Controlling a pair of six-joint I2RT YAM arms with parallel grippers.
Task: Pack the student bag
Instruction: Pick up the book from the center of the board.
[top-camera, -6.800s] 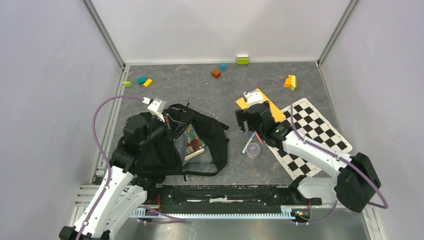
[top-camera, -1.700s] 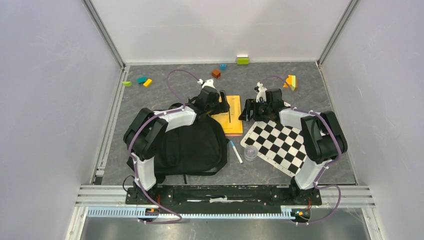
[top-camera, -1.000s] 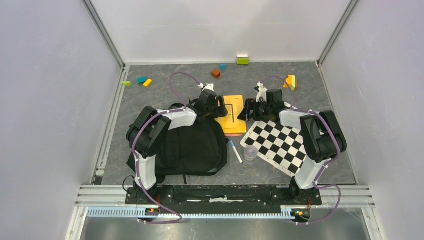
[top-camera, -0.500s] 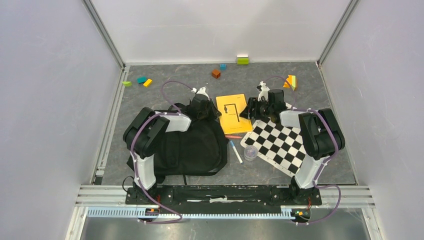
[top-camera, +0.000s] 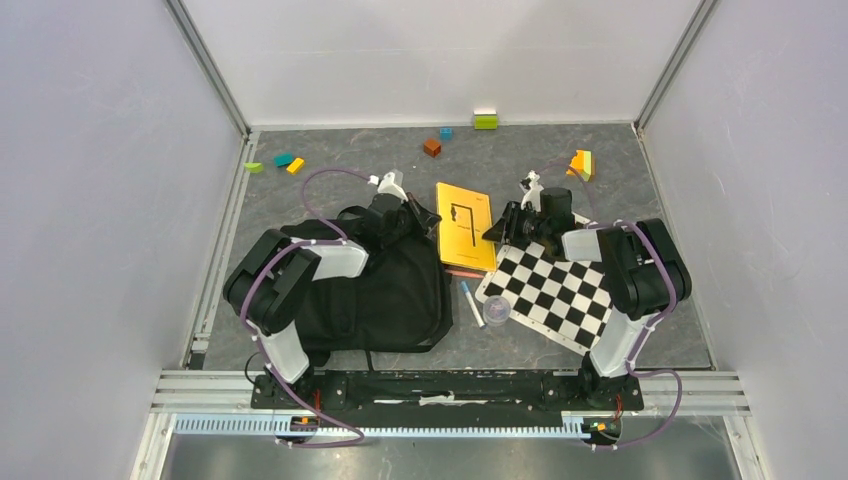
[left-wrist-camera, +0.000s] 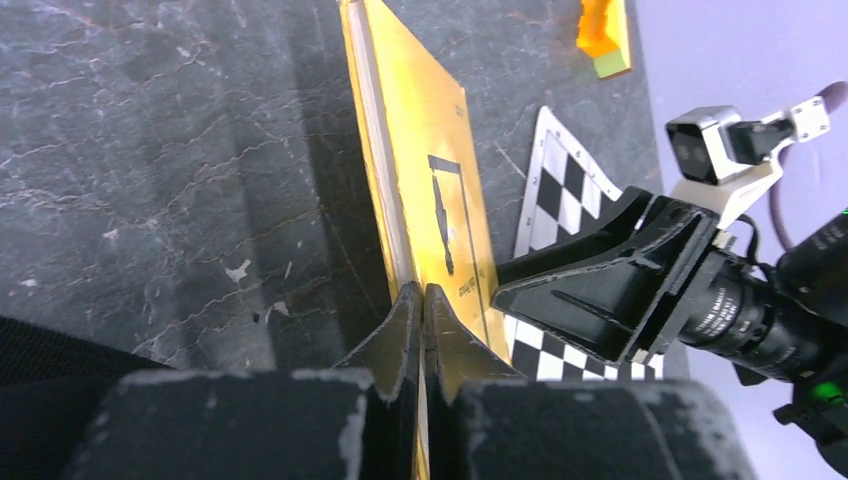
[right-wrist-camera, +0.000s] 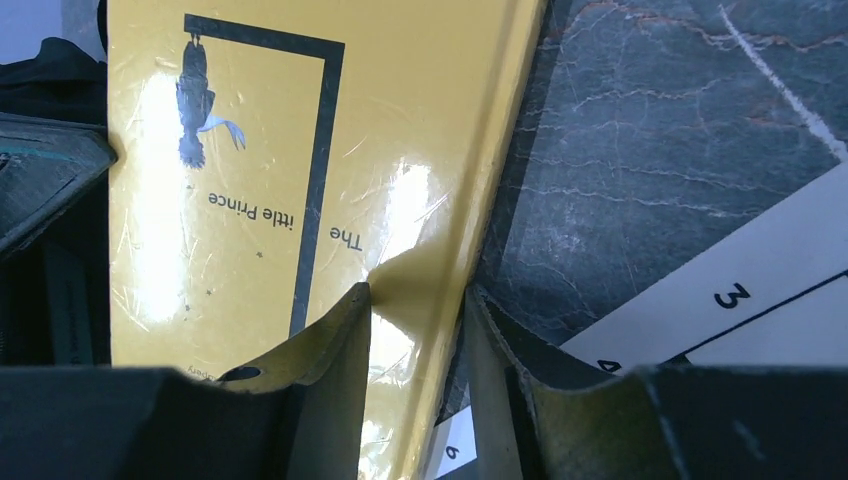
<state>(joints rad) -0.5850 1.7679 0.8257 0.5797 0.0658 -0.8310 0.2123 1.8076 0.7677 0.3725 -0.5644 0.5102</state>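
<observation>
The student bag (top-camera: 380, 295), black and soft, lies flat in front of the left arm. Just right of it, a yellow book (top-camera: 463, 225) titled "The Little Prince" is tilted up on edge between both grippers. My left gripper (top-camera: 428, 222) is shut on the book's left edge; in the left wrist view its fingertips (left-wrist-camera: 408, 300) pinch the yellow cover (left-wrist-camera: 420, 170). My right gripper (top-camera: 500, 228) straddles the book's right edge. In the right wrist view the book (right-wrist-camera: 250, 150) sits between the jaws of the right gripper (right-wrist-camera: 420, 300), which are apart.
A black-and-white checkered board (top-camera: 555, 290) lies under the right arm. A white pen (top-camera: 471, 302), a red pencil (top-camera: 462, 272) and a small clear lid (top-camera: 497, 310) lie between bag and board. Coloured blocks (top-camera: 432, 147) (top-camera: 581, 163) are scattered at the back.
The left gripper closed on the book's edge. The book rose from flat to tilted. The right gripper's jaws narrowed around the other edge.
</observation>
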